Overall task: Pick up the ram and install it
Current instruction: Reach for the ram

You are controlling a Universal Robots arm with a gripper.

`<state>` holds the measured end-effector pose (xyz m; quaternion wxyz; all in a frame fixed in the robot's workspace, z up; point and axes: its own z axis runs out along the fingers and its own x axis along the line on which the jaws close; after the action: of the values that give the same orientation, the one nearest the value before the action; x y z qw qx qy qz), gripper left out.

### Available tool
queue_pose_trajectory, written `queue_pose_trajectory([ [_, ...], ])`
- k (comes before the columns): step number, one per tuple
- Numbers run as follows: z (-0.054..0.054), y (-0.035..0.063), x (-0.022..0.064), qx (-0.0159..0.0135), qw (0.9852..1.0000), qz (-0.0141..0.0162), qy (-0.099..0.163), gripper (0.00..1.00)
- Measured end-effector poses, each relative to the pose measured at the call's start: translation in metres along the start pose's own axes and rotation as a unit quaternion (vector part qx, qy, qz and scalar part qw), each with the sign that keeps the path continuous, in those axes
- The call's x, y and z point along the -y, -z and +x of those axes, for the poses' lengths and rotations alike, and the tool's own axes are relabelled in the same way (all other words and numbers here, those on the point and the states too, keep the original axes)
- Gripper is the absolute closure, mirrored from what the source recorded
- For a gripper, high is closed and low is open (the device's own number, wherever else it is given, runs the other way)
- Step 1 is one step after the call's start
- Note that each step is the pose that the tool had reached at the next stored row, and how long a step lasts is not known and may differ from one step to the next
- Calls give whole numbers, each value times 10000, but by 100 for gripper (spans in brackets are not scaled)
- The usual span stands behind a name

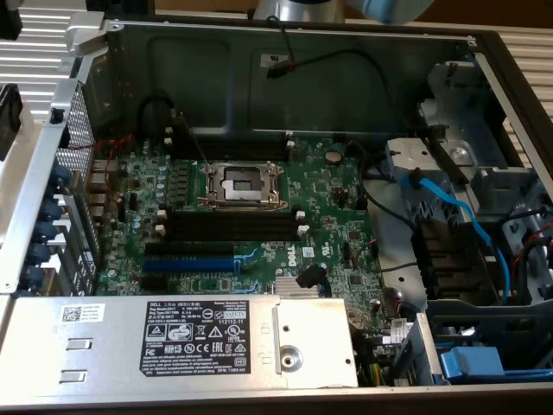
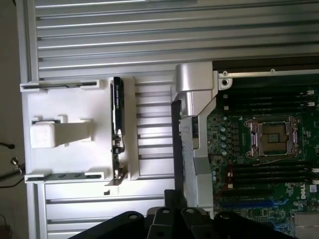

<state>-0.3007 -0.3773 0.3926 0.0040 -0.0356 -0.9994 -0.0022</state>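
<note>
**Ram waits in its holder beside open PC.** An open PC case (image 1: 285,52) lies flat on a ribbed metal tabletop (image 2: 99,40), its green motherboard (image 1: 337,207) facing up. The ram (image 2: 117,132), a thin dark stick w/ black chips, stands on its long edge in a white holder (image 2: 70,89). The holder sits on the tabletop outside the case, near the case's silver corner bracket (image 2: 194,77). The ram has not yet been picked up.

The gripper (image 2: 174,199) hangs over the edge of the case, seen between the holder and the motherboard. Its black fingers are clenched together, well apart from the ram. In the exterior view, part of the arm (image 1: 393,9) shows above the case's far wall.

On the board, the CPU socket (image 1: 242,183) sits nr the ctr in a metal frame. Long black memory slots (image 1: 229,226) w/ white end clips run along two sides of the socket. A blue slot (image 1: 188,264) lies between those slots and the power supply (image 1: 104,346). The supply is a silver box w/ a black label (image 1: 194,333), at the near edge of the case. On the exterior view's right, blue cables (image 1: 471,220) cross the metal drive bays.
</note>
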Motion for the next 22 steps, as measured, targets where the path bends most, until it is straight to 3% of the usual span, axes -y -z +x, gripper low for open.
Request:
queue_pose_trajectory([
  [5, 221, -1, 16, 0, 10000, 1, 0, 90],
  [11, 344, -4, 25, 0, 10000, 0, 0, 90],
  [22, 839, -8, 62, 0, 10000, -2, 0, 90],
])
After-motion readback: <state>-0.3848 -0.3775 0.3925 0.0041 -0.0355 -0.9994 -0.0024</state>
